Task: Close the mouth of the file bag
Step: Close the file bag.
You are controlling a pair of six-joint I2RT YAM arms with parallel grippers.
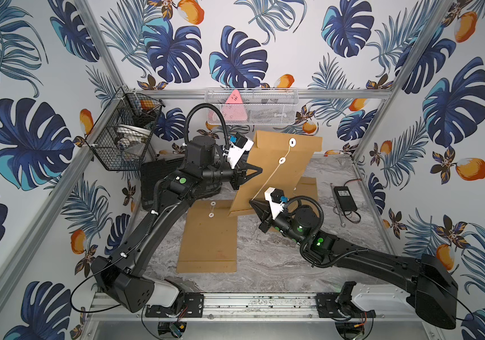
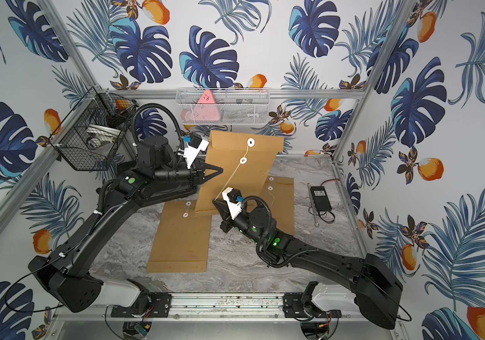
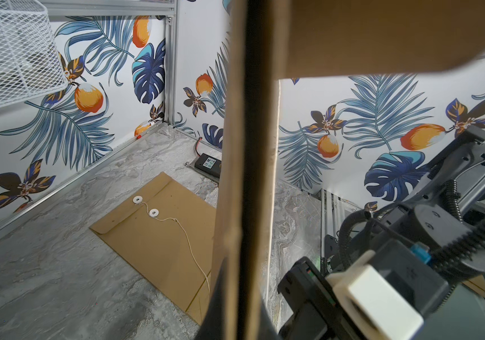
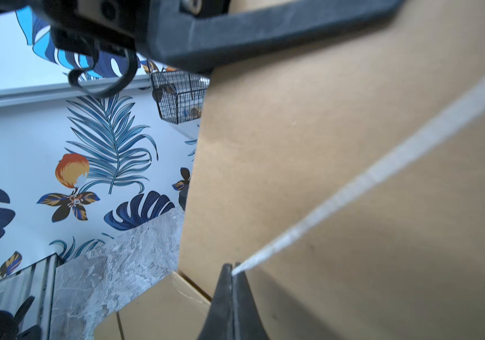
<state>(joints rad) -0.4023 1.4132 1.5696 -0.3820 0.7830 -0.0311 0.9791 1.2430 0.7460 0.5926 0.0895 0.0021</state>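
In both top views the left gripper [image 1: 260, 170] pinches the side of the brown paper file bag [image 1: 291, 164], held slanted over the grey marble table [image 1: 264, 265]. Left wrist view: the bag's edge, close up. Right wrist view: the right gripper [image 4: 232, 273] squeezes the bag's white string [image 4: 382, 176].

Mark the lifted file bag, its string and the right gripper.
lifted file bag [image 1: 294, 167]: in a top view, front panel.
string [image 4: 365, 177]: right wrist view, taut middle stretch.
right gripper [image 4: 231, 267]: right wrist view, between its shut tips.
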